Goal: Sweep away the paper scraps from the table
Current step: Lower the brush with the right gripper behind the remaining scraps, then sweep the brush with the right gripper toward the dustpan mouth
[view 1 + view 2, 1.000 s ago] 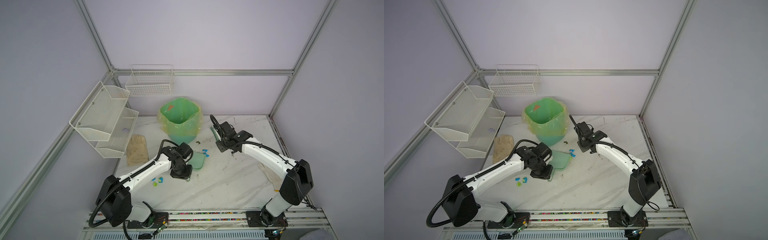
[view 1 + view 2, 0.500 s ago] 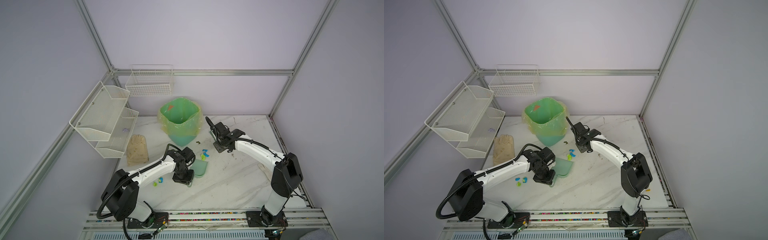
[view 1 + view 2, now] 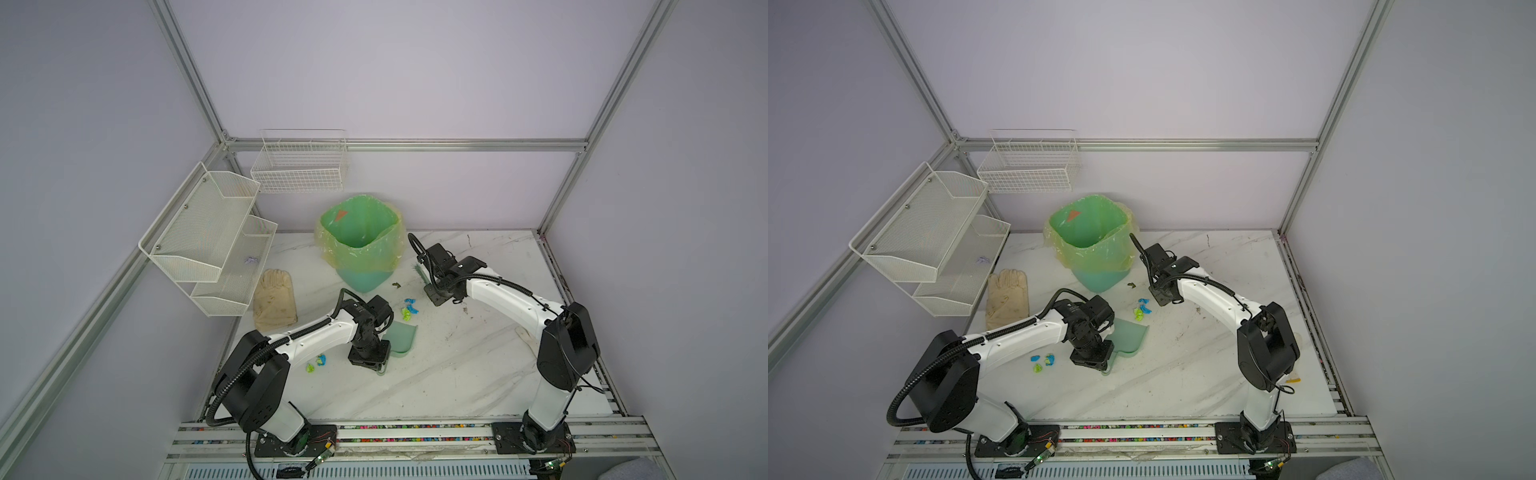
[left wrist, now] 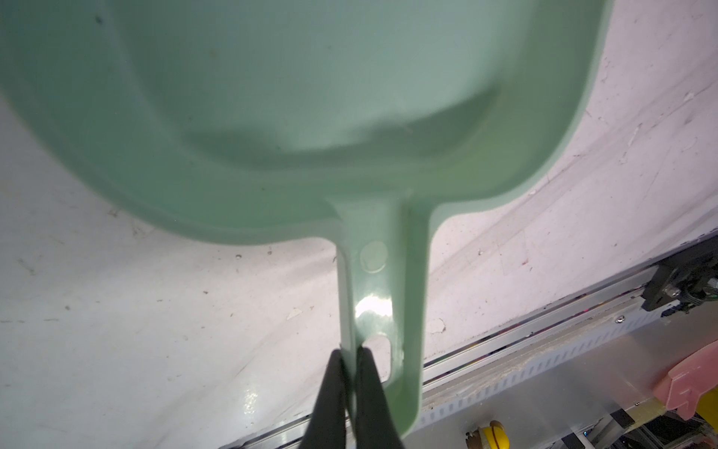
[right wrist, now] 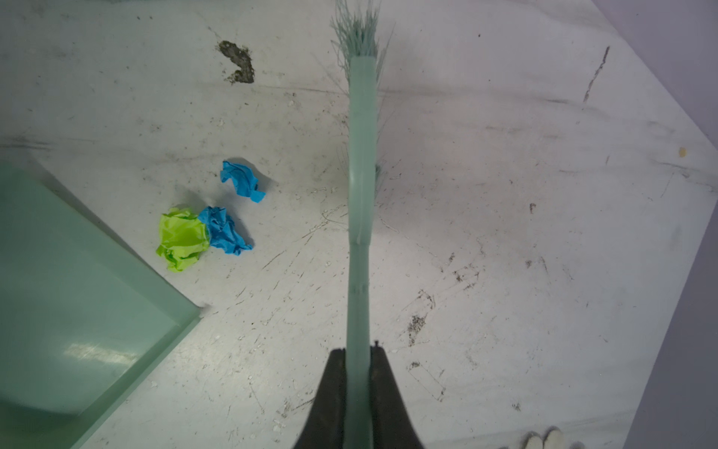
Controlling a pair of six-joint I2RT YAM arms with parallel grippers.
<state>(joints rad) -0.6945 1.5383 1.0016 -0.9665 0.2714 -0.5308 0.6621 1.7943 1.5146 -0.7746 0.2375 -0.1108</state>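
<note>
- The left gripper [image 4: 351,355] is seen fully closed, its two black fingers [image 4: 330,392] pinched on one side wall of the handle of a mint-green dustpan [image 4: 311,97], close to the handle's end and just beside the hanging hole.
- The pan itself is spread out ahead of those fingers, low over the table [image 3: 457,374] (whether its front lip actually touches the marble cannot be told).
- The right gripper [image 5: 359,353] is likewise closed, and the flat handle of a pale green hand brush [image 5: 361,155] is clamped between its fingers [image 5: 330,392].
- The brush shaft is carried straight out ahead of the right fingers, with bristles seen fraying out at the far end.
- Three paper scraps [image 5: 223,231] are found on the table, off to one side of the shaft, between it and the dustpan's open lip.
- A lime-green wad is pressed against a blue one, and a second blue wad is set just beside them, apart.
- The lime wad is placed nearest the lip, but none is on the pan.
- More paper scraps [image 3: 316,363], blue and lime, are seen behind the left fingers, beside the left forearm, on the side away from the pan.
- A dark speck [image 5: 237,62] is seen farther out than the three wads.
- A bag-lined waste bin [image 3: 359,245] is stood beyond both sets of fingers.
</note>
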